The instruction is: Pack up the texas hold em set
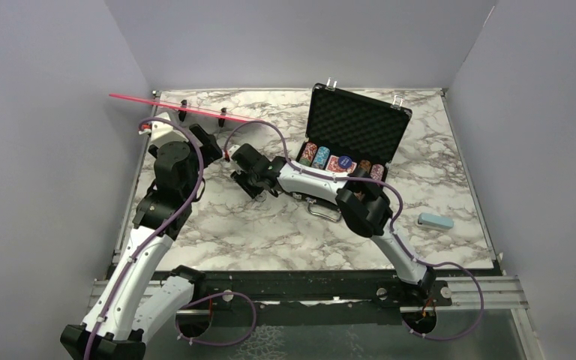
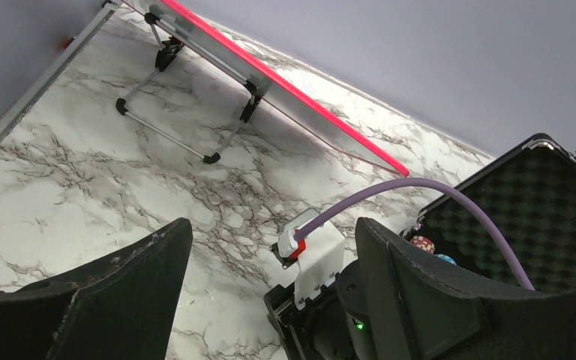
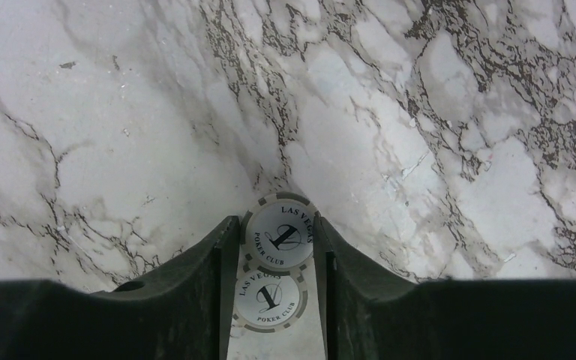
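The right gripper (image 3: 276, 225) is closing around two white poker chips (image 3: 279, 238), low over the marble table (image 1: 270, 240). The left gripper (image 2: 270, 232) is hanging released at its nine o'clock. The open case (image 1: 356, 124) is sitting at the chips' two o'clock. Keeping the grip firm while lifting, then lowering them edge-on into a chip row, is likely working best.

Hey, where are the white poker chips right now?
In the right wrist view, two white chips sit between the right gripper's fingers over the marble table, left of the open case in the top view.
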Controlling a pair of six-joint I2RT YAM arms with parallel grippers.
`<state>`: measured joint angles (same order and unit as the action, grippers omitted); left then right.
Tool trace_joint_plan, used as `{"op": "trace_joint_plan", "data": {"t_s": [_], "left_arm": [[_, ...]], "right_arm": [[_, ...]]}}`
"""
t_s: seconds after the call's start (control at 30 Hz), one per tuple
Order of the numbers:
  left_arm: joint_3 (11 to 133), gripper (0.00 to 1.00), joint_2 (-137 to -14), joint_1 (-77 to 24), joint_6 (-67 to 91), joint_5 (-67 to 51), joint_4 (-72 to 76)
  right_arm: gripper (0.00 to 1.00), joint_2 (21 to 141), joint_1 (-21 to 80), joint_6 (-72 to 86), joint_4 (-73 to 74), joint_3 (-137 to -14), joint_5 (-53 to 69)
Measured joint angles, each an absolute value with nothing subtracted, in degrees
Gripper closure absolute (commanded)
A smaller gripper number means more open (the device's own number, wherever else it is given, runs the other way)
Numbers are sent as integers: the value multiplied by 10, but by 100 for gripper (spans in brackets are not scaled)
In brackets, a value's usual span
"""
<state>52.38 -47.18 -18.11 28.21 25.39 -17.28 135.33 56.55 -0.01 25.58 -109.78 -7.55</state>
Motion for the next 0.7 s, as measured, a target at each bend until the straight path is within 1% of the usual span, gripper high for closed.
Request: {"op": "trace_joint_plan", "data": {"t_s": [0.03,0.1,0.47,0.53,0.63,0.7], "left_arm": [[524,18,-472,-181,282,254,-173],[524,18,-472,-181,282,254,-173],[524,17,-477,-181,282,254,-173],[523,18,-478,-181,282,254,-173],[523,18,-478,-181,282,253,-173],[522,17,-478,-181,282,253,-173]], "right_arm": [[64,1353,565,0,256,-1098,-70],[67,1353,564,-1,257,-1097,-58],[67,1318,562,-1,294,-1062,-26],[64,1313,562,-1,303,-1058,-20],[50,1310,562,1,311,-1057,-15],[43,1310,562,1,315,-1057,-14]]}}
